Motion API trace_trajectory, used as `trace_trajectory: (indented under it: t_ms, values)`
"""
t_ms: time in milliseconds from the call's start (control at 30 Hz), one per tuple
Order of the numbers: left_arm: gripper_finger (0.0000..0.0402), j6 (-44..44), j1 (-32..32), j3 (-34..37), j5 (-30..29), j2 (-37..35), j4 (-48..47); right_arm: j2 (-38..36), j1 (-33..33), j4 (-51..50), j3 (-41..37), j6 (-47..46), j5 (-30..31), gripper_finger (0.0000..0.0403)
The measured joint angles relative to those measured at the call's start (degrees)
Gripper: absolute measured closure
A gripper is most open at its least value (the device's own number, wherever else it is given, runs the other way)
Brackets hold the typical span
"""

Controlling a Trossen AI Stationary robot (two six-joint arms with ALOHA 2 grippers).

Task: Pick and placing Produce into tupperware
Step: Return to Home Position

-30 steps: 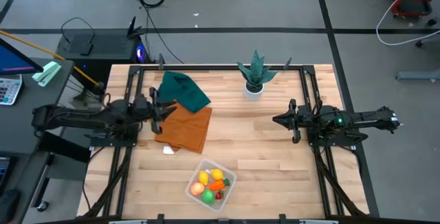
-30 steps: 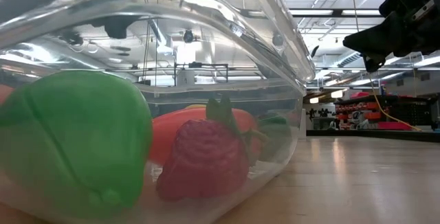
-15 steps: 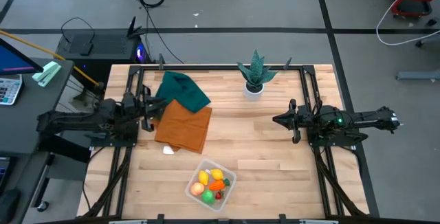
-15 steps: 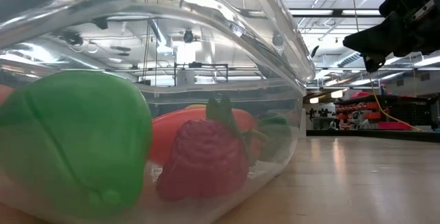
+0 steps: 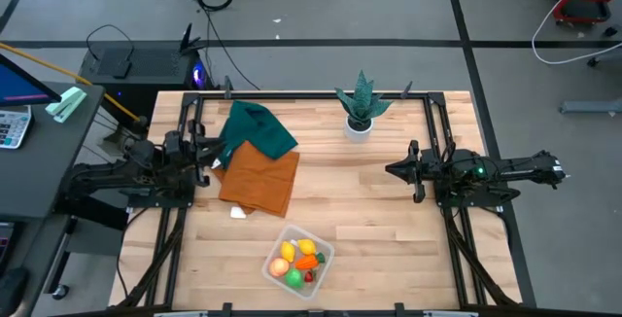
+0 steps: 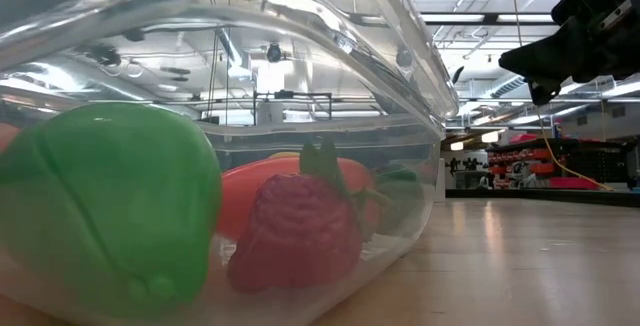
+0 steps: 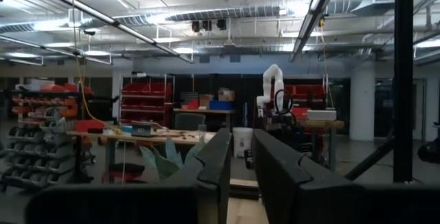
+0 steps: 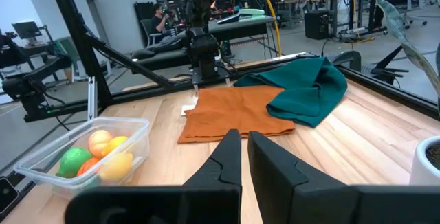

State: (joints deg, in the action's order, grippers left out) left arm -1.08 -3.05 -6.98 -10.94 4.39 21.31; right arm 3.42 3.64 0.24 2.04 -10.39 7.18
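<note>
Over the bench [image 5: 389,220], drawing the left end effector [image 5: 206,149], slightly open and empty, back off the orange cloth [image 5: 260,183] toward the left edge, keeping the right end effector [image 5: 392,170] clenched and parked, leaving the toy fruit [image 5: 296,259] lying in the clear box [image 5: 325,255] up front, seemingly finishing the packing.

The table [image 5: 389,239] is pale planked wood with a soft sheen, the tupperware [image 6: 330,26] clear glossy plastic, the produce [image 5: 296,260] in it smooth shiny plastic, and the orange cloth [image 5: 260,183] and teal cloth [image 5: 259,128] matt, softly creased fabric.
</note>
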Motion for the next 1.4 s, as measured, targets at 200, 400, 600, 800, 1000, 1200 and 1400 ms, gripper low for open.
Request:
trace_trajectory:
  t_ms: [200,400,600,800,1000,1200,1400]
  values:
    - [0.0334,-1.1,0.0,0.0,0.0,-0.4,-0.7,0.0,0.0,0.0,0.0,0.0,0.0,0.0402]
    - [0.0339,-1.1,0.0,0.0,0.0,-0.4,-0.6,0.0,0.0,0.0,0.0,0.0,0.0,0.0402]
    - [0.0351,-1.0,0.0,6.6,-0.2,-0.5,14.0,0.0,0.0,0.0,0.0,0.0,0.0,0.0402]
    - [0.0361,-1.0,0.1,6.4,1.7,-0.3,13.7,0.0,0.0,0.0,0.0,0.0,0.0,0.0402]
    - [0.0362,-1.4,0.0,6.5,3.8,-0.3,12.3,0.0,0.0,0.0,0.0,0.0,0.0,0.0402]
    - [0.037,2.7,0.1,6.5,5.4,-0.3,-0.4,0.0,0.0,0.0,0.0,0.0,0.0,0.0402]
    - [0.0372,3.5,0.1,6.5,7.7,-0.3,-5.2,0.0,0.0,0.0,0.0,0.0,0.0,0.0402]
